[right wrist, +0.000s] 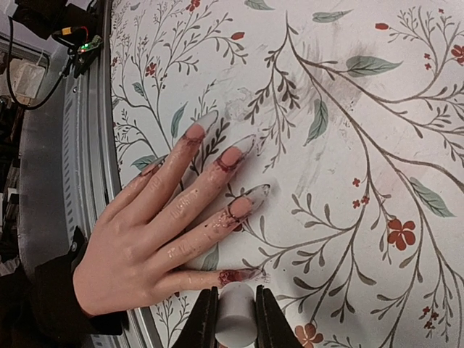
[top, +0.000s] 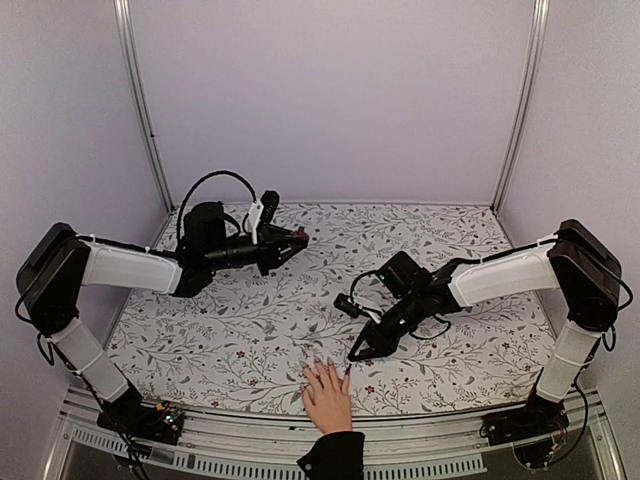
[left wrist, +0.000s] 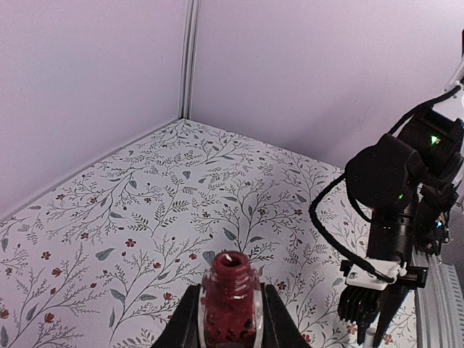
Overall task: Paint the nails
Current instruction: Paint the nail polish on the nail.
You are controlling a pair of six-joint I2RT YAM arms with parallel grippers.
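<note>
A light-skinned hand (right wrist: 138, 246) with a black cuff lies palm down at the table's front edge (top: 327, 395). Its long pale nails (right wrist: 250, 197) show in the right wrist view, with red smears around them. The nail closest to my right gripper (right wrist: 250, 275) is coated dark red. My right gripper (right wrist: 235, 301) is shut on a white cap (right wrist: 235, 322), right beside that fingertip (top: 357, 352). The brush under the cap is hidden. My left gripper (left wrist: 232, 304) is shut on the uncapped dark-red bottle (left wrist: 232, 293), held above the back left of the table (top: 295, 238).
The table carries a floral-patterned cloth (top: 270, 320). A metal rail (top: 420, 440) runs along its front edge, under the sleeve. Plain walls enclose the back and both sides. The right arm and its cables (left wrist: 399, 188) fill the right of the left wrist view.
</note>
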